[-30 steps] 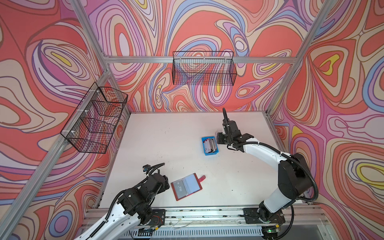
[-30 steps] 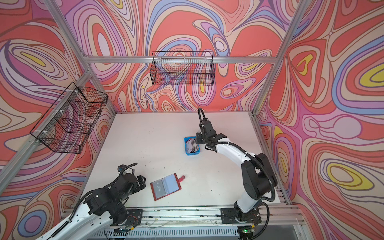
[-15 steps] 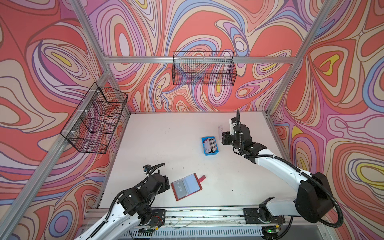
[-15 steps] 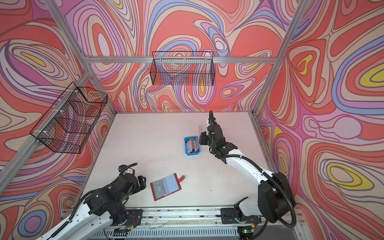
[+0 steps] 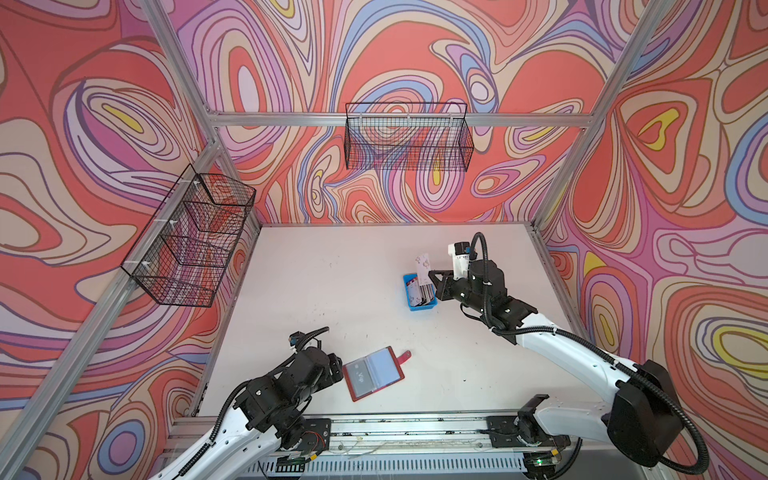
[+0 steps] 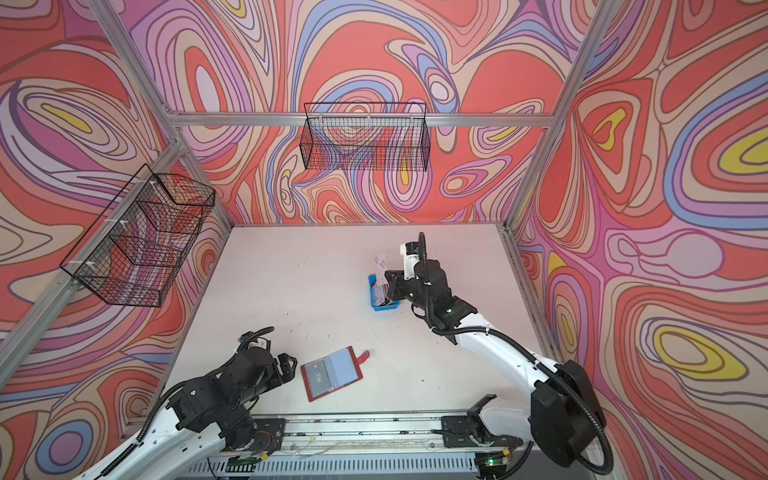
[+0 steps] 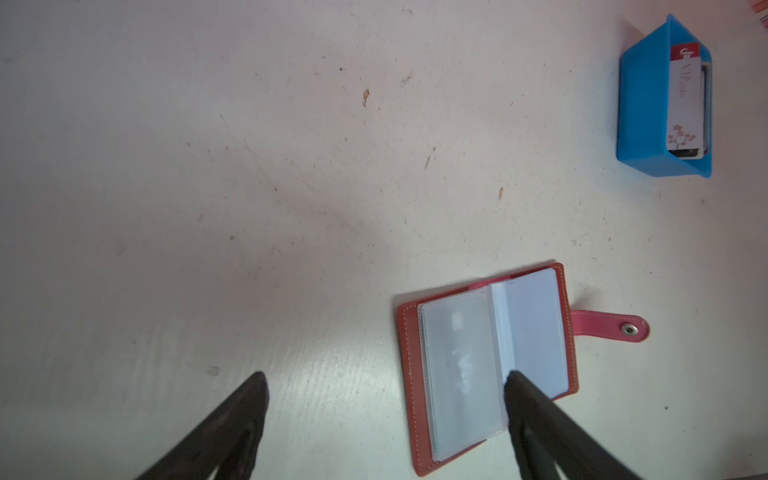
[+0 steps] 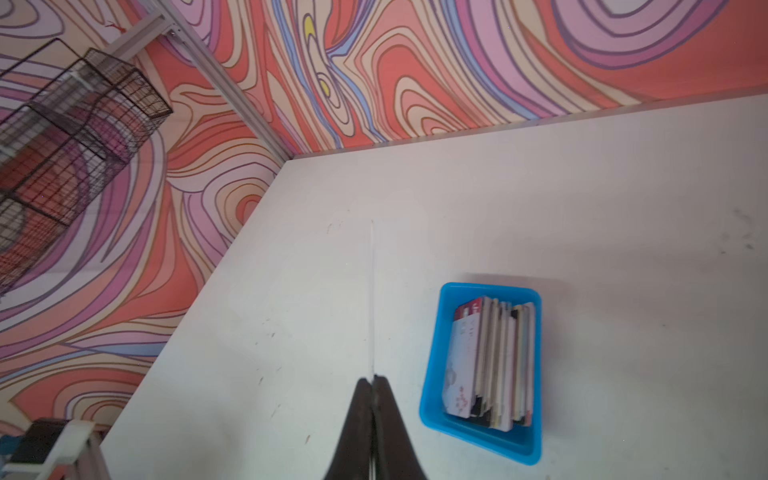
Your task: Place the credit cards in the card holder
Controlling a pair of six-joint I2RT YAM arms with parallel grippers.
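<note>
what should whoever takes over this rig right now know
Right gripper: shut on one credit card, lifted above the blue tray.
Left gripper: open, holding nothing, at the card holder's edge.
The holder lies open on the table; one sleeve shows a VIP card, so one seems done.
Still to do: carry the held card to a sleeve, then the stack in the tray.

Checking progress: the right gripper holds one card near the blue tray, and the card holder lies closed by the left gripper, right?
Not closed: the card holder lies open by the left gripper, as the left wrist view shows. The right gripper does hold one card near the blue tray.
</note>
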